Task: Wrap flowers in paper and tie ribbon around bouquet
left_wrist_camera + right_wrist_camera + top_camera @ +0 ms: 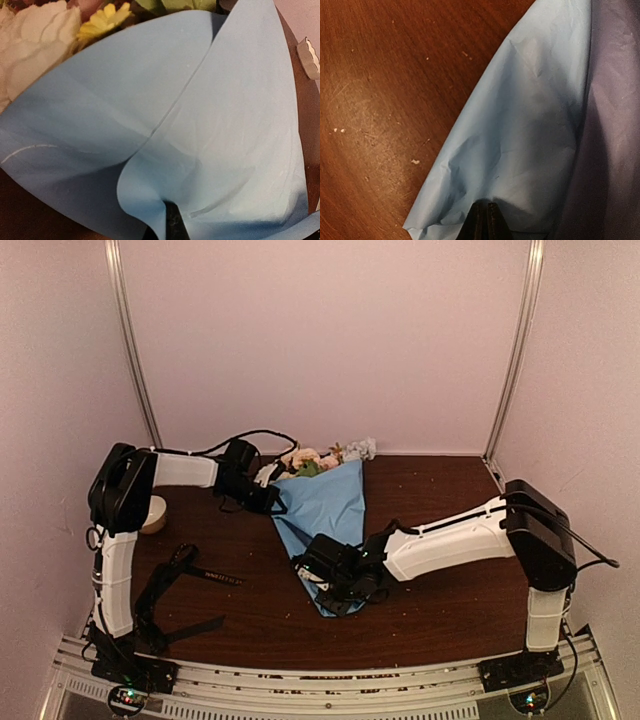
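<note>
The bouquet lies on the brown table: a cone of light blue paper (325, 505) whose narrow end points toward the near edge. Cream, pink and yellow flowers (312, 460) stick out at its far end. In the left wrist view the paper (200, 115) overlaps in two flaps below a cream flower head (35, 40). My left gripper (272, 498) (170, 207) is shut on the paper's upper left edge. My right gripper (338, 585) (486, 205) has its jaws together, pinching the crinkled paper (530, 135) near the narrow end. The black ribbon (215, 578) with white lettering lies loose on the table at left.
A cream roll (152, 512) stands behind the left arm near the left wall. The back wall is close behind the flowers. Small crumbs (414, 161) dot the wood. The black ribbon trails near the left arm's base over the table (450, 610).
</note>
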